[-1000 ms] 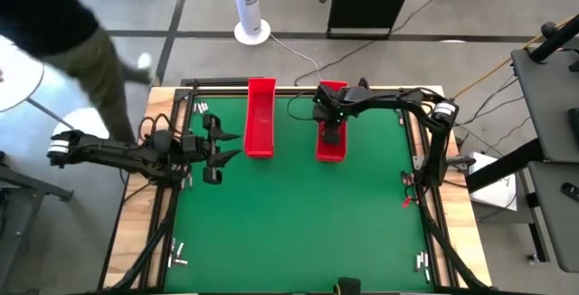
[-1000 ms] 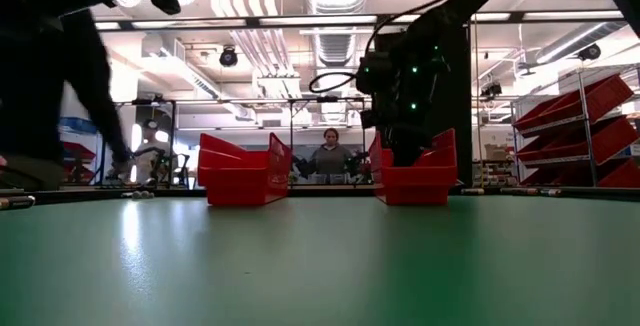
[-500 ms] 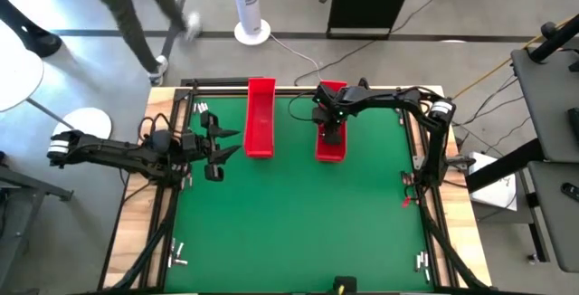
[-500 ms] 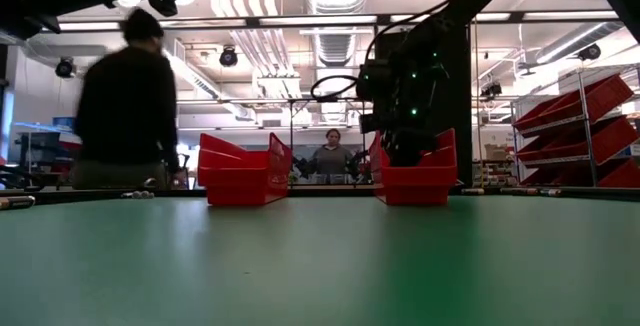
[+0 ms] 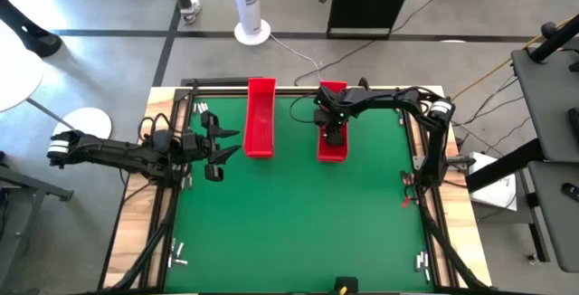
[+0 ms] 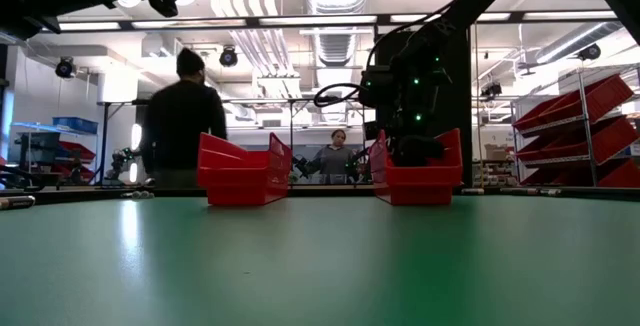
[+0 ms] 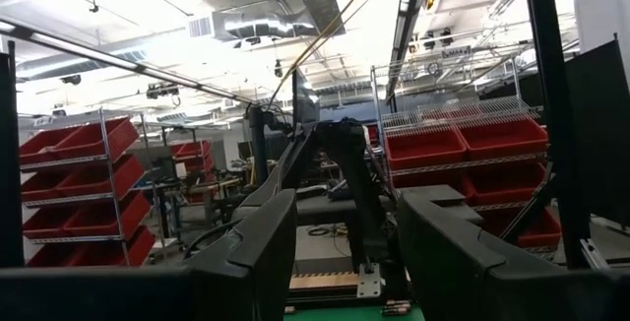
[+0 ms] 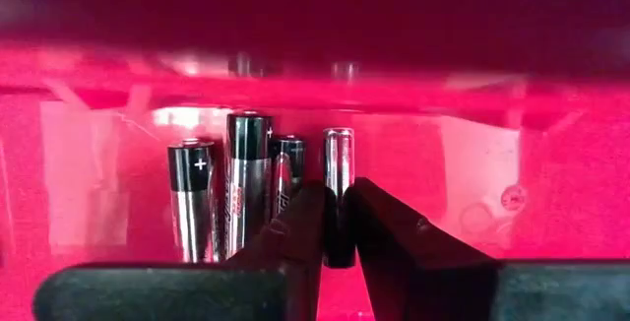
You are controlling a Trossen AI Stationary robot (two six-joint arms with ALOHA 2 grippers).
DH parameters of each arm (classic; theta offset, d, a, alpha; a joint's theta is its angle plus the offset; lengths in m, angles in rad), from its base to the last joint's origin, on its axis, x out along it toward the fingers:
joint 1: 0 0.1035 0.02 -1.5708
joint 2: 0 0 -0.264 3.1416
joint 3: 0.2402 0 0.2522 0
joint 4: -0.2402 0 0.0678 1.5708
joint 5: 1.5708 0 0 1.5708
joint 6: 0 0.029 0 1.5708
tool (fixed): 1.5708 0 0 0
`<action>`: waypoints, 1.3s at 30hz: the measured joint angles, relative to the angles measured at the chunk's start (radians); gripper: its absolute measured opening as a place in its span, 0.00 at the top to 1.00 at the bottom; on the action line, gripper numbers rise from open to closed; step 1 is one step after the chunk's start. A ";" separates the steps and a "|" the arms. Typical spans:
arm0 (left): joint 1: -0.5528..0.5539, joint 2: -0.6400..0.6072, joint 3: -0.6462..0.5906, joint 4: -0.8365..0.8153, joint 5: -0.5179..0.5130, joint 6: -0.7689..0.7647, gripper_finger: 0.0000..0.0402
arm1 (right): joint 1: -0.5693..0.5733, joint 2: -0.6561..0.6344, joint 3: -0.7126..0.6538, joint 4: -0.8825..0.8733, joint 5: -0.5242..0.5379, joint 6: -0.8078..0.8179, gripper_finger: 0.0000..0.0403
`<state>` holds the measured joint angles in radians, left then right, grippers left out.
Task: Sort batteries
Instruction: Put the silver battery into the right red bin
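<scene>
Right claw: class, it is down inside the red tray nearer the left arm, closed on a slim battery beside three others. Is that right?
Not quite. The high view shows the right claw in the red tray on the right arm's side, not the other tray. The rest holds: the right wrist view shows it closed on a slim battery beside three others.

The person [image 6: 180,116] behind the table walked on: in the low view the figure crossed from the left edge to just left of the left tray [image 6: 243,170]. Seen from above, they went from the top left corner to near the fan [image 5: 250,1], mostly out of view.
</scene>
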<state>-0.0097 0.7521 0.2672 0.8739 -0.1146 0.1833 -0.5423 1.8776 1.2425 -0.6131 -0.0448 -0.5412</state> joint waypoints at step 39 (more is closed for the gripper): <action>0.000 0.000 0.000 -0.011 -0.009 0.008 0.61 | 0.000 -0.138 0.062 -0.014 0.030 0.026 0.76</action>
<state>-0.0097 0.7521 0.2672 0.8626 -0.1238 0.1917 -0.5419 1.7396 1.3041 -0.6273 -0.0146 -0.5148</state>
